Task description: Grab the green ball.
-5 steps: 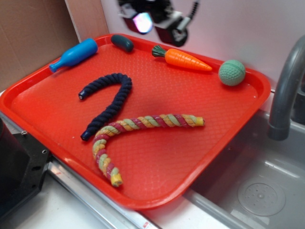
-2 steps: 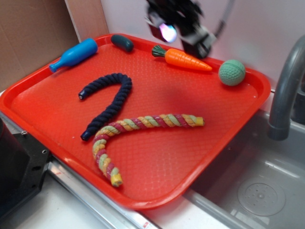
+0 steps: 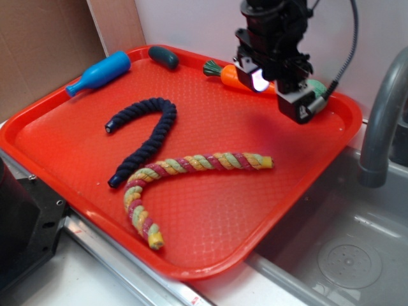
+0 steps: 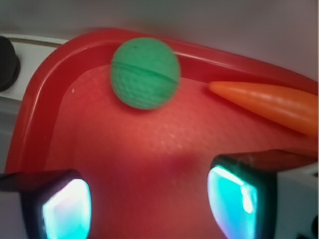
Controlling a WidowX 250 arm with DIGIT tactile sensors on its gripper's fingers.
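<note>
The green ball [image 4: 144, 73] lies in the far right corner of the red tray [image 4: 35, 99], just ahead of my fingers and apart from them. In the exterior view only a sliver of the green ball [image 3: 317, 85] shows behind the arm. My gripper [image 3: 280, 95] hangs low over the tray beside the ball, partly covering the orange carrot toy [image 3: 231, 74]. In the wrist view the gripper [image 4: 149, 204] is open, with bare tray between its glowing pads [image 4: 234, 199]. The carrot's tip [image 4: 269, 102] points toward the ball from the right.
On the tray [image 3: 191, 271] lie a blue bottle [image 3: 99, 73], a dark green pickle toy [image 3: 164, 57], a navy rope [image 3: 143, 137] and a multicoloured rope [image 3: 185, 172]. A grey faucet [image 3: 382, 121] and sink [image 3: 344, 255] stand right of the tray.
My gripper has moved right and down, from above the tray's back edge to low over the carrot tip and the ball. The toys have not moved.
</note>
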